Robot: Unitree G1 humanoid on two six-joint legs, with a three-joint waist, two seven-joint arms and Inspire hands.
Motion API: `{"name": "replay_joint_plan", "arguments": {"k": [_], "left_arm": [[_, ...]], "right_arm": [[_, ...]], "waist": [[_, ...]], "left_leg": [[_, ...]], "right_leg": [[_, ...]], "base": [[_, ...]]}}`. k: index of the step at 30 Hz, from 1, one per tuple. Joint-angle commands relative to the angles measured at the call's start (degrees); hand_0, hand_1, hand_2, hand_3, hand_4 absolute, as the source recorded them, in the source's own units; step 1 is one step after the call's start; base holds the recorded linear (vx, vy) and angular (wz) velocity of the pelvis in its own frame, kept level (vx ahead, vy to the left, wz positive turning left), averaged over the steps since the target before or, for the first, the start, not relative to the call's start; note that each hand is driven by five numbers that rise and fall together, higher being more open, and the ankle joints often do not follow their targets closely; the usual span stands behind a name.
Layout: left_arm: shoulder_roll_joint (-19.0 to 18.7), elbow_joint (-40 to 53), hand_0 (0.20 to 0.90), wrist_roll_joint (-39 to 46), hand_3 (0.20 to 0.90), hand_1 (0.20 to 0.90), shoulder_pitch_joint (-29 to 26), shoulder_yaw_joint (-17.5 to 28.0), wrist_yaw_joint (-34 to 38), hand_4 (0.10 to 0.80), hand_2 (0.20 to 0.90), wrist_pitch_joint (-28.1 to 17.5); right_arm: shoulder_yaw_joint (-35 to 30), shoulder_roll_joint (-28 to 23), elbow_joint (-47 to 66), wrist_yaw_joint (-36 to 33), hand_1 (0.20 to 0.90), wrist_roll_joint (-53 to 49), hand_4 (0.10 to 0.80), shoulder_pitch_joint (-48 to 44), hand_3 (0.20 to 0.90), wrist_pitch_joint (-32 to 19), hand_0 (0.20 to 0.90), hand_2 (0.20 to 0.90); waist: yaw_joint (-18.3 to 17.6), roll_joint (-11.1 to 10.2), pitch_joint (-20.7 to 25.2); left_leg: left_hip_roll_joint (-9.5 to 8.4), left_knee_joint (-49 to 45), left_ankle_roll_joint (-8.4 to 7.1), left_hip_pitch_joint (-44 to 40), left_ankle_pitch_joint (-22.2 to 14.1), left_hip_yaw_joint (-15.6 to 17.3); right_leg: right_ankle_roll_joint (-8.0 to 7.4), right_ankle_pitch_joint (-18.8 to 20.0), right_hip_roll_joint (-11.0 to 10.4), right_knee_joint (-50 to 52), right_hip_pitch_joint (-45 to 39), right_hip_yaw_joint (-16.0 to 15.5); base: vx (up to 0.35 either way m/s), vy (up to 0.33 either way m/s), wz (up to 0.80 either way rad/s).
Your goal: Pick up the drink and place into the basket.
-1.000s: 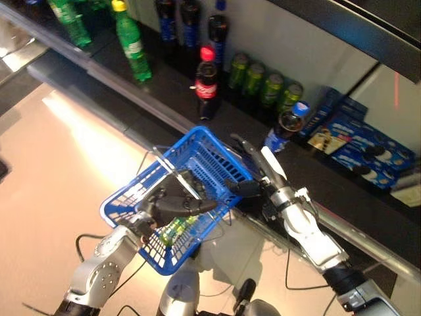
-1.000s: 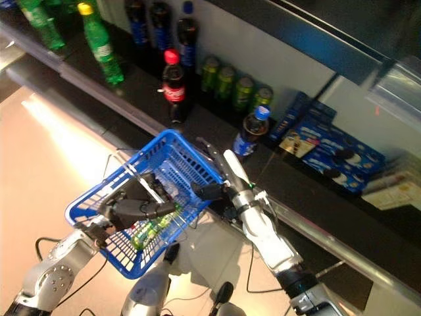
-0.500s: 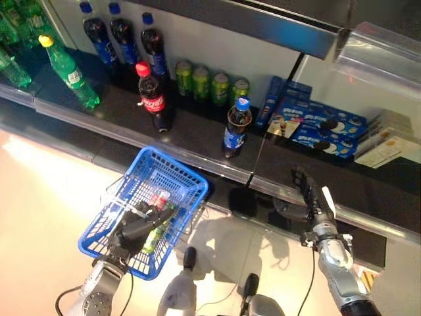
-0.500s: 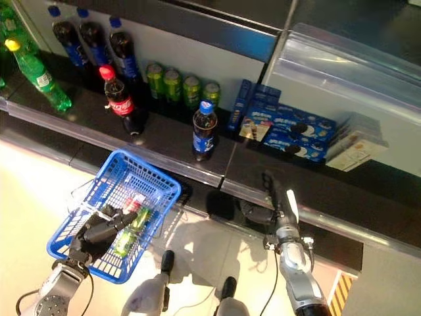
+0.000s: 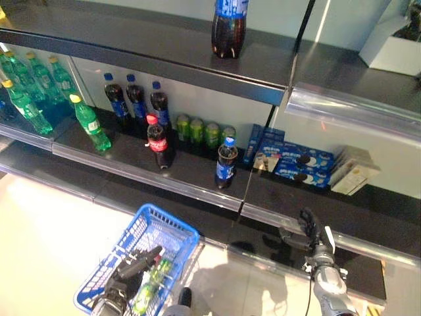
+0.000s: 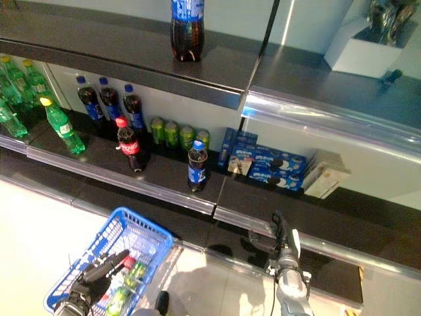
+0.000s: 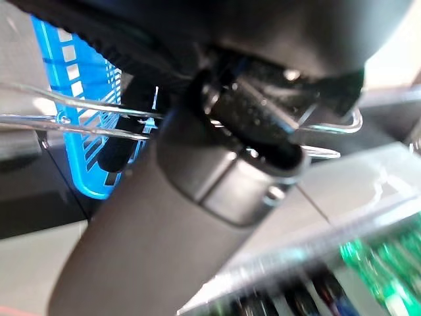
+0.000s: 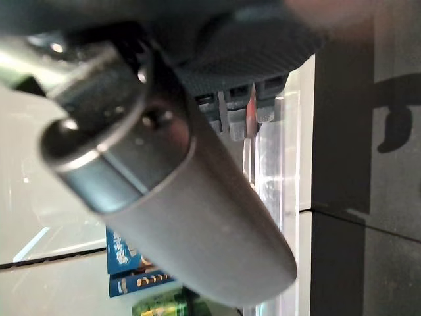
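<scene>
Blue plastic basket (image 6: 141, 238) hangs low on the left hand (image 6: 92, 278), whose fingers curl round its wire handle. Inside lies the drink (image 6: 125, 284), a green bottle on its side, red cap toward the shelves, partly hidden behind the fingers. The right hand (image 6: 281, 238) hovers before the lower shelf (image 6: 197, 196), fingers relaxed, empty.

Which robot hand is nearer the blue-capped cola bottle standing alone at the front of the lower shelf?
Right. The right robot hand hangs just below and right of that bottle; the left robot hand is farther down-left, at the blue basket.
</scene>
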State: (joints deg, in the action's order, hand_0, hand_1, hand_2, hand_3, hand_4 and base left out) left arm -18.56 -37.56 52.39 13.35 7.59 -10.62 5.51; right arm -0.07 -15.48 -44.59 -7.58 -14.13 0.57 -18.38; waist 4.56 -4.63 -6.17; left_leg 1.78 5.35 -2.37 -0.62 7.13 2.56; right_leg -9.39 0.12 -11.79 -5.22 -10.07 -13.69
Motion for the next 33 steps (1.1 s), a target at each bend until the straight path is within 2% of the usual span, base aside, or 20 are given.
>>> {"name": "replay_joint_plan", "arguments": {"k": [1,12,14,19,23,29,33], "left_arm": [[-1.18,3.37,0.3,-0.29,0.2,0.3,-9.3,4.4,-5.02,0.1,0.3,-13.48],[-0.54,-7.48,0.3,-2.06,0.2,0.3,-10.86,3.24,-5.28,0.1,0.3,-14.31],[-0.38,-7.35,0.3,-1.92,0.2,0.3,-11.07,2.81,-4.68,0.1,0.3,-13.93],[-0.52,-8.58,0.3,-1.9,0.2,0.3,-11.4,2.57,-5.43,0.1,0.3,-13.65],[-0.44,-11.08,0.3,-2.64,0.2,0.3,-11.88,1.52,-5.78,0.1,0.3,-12.96],[0.0,-15.67,0.3,-4.65,0.2,0.3,-12.8,0.78,-5.63,0.1,0.3,-10.98],[0.11,-19.15,0.3,-6.88,0.2,0.3,-13.26,0.6,-4.78,0.1,0.3,-9.64]], "right_arm": [[-1.32,-4.79,-8.04,-1.01,0.9,-1.23,0.8,5.07,0.9,2.79,0.9,0.9],[-1.88,-4.9,-17.79,-1.01,0.9,0.37,0.8,4.07,0.9,2.28,0.9,0.9],[-1.33,-5.38,-15.49,-1.61,0.9,0.25,0.8,4.07,0.9,0.55,0.9,0.9],[0.24,-5.56,-9.24,-1.15,0.9,-1.14,0.8,4.1,0.9,2.16,0.9,0.9],[-0.38,-5.53,-16.71,-0.3,0.9,0.74,0.8,3.24,0.9,2.45,0.9,0.9],[0.35,-4.75,-25.59,3.3,0.9,3.36,0.8,3.16,0.9,10.83,0.9,0.9],[0.96,-4.18,-27.96,4.29,0.9,3.05,0.8,2.84,0.9,14.24,0.9,0.9]], "waist": [[-0.3,5.43,3.34],[-0.66,6.42,3.36],[-0.95,6.55,3.04],[-1.76,6.52,2.78],[-1.72,6.56,3.08],[-1.37,6.54,3.14],[-1.14,6.46,3.1]], "left_leg": [[0.64,-0.35,-1.0,-4.7,-6.97,1.91],[0.18,-0.35,-0.95,-5.2,-7.39,1.42],[0.13,-0.35,-0.91,-5.39,-7.46,1.27],[0.07,-0.35,-0.94,-5.61,-7.53,1.45],[0.09,-0.35,-0.96,-5.47,-7.75,1.75],[0.24,-0.35,-0.9,-5.86,-7.85,1.31],[0.3,-0.35,-0.88,-6.27,-7.83,0.94]], "right_leg": [[-0.12,2.91,1.31,0.22,2.27,-0.75],[0.01,2.54,1.13,0.31,1.78,-1.01],[0.07,2.55,1.19,0.43,1.72,-0.78],[0.12,2.58,1.22,0.64,1.83,-0.24],[0.07,2.36,1.16,0.64,2.03,-0.47],[0.48,1.49,1.63,1.56,1.75,-0.45],[0.77,1.05,1.97,2.03,1.45,-0.58]], "base": [[0.033,-0.002,0.0],[0.0,-0.001,-0.02],[0.0,0.0,0.0],[0.0,0.0,0.0],[-0.017,0.002,0.0],[0.008,-0.013,0.0],[0.024,-0.048,-0.04]]}}
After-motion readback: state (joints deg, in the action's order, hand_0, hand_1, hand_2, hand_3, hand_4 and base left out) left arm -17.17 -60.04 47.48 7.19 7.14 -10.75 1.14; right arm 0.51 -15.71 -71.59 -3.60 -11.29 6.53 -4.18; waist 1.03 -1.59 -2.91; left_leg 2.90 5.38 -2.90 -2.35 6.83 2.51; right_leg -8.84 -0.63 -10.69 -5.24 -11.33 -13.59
